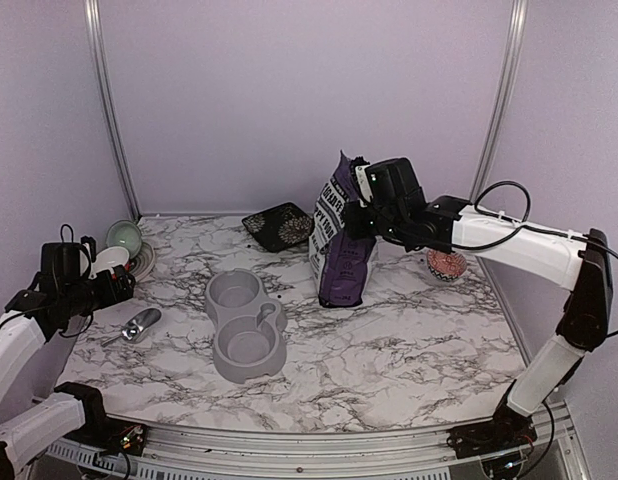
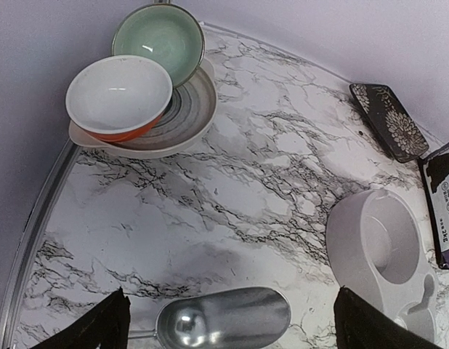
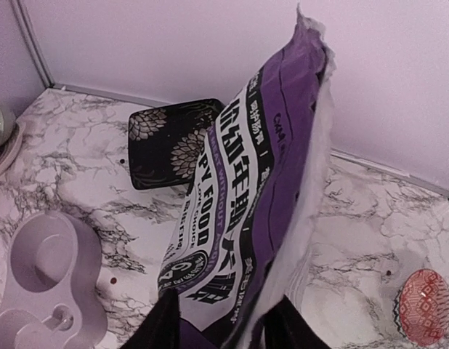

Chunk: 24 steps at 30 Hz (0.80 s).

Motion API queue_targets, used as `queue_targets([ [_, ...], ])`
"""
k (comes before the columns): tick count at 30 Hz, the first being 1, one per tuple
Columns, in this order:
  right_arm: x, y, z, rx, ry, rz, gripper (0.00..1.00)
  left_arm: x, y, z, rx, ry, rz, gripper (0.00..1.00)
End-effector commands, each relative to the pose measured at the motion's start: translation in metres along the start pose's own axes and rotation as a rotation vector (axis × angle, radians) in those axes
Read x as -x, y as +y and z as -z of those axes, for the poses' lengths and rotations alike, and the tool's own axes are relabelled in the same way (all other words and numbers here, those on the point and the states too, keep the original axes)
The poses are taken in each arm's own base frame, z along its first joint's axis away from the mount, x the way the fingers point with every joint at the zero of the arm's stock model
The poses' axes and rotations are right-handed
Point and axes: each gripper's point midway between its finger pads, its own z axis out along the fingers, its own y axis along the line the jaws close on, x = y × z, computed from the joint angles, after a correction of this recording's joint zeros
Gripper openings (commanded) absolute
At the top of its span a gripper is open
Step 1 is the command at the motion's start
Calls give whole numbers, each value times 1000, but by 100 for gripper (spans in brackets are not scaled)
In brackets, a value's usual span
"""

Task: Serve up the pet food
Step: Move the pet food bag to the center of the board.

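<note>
The purple-and-white puppy food bag (image 1: 341,240) stands upright on the marble table, its top torn open. My right gripper (image 1: 367,205) is closing on its upper part; in the right wrist view the fingers (image 3: 170,320) straddle the bag (image 3: 239,211). No heap of pet food shows; it is hidden in the bag. The grey double bowl (image 1: 247,325) lies empty at the middle. The metal scoop (image 1: 141,325) lies at the left. My left gripper (image 1: 121,287) is open and hovers over the scoop (image 2: 224,320), which sits empty between its fingers (image 2: 112,327).
A stack of plate and bowls (image 1: 124,250) stands at the far left, seen closer in the left wrist view (image 2: 137,102). A black patterned dish (image 1: 279,225) is at the back. A small red patterned bowl (image 1: 447,265) sits right of the bag. Purple walls enclose the table.
</note>
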Motion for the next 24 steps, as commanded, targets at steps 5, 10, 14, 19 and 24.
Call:
queue_targets([
  [5, 16, 16, 11, 85, -62, 7, 8, 2, 2, 3, 23, 5, 3, 99],
  [10, 15, 14, 19, 97, -64, 18, 0, 2, 3, 2, 29, 8, 7, 99],
  [14, 16, 18, 29, 140, -66, 16, 0, 3, 5, 3, 36, 3, 9, 99],
  [19, 20, 28, 48, 230, -73, 6, 0, 3, 4, 4, 33, -1, 11, 99],
  [24, 20, 32, 68, 295, -51, 5, 0, 4, 2, 5, 26, -6, 10, 99],
])
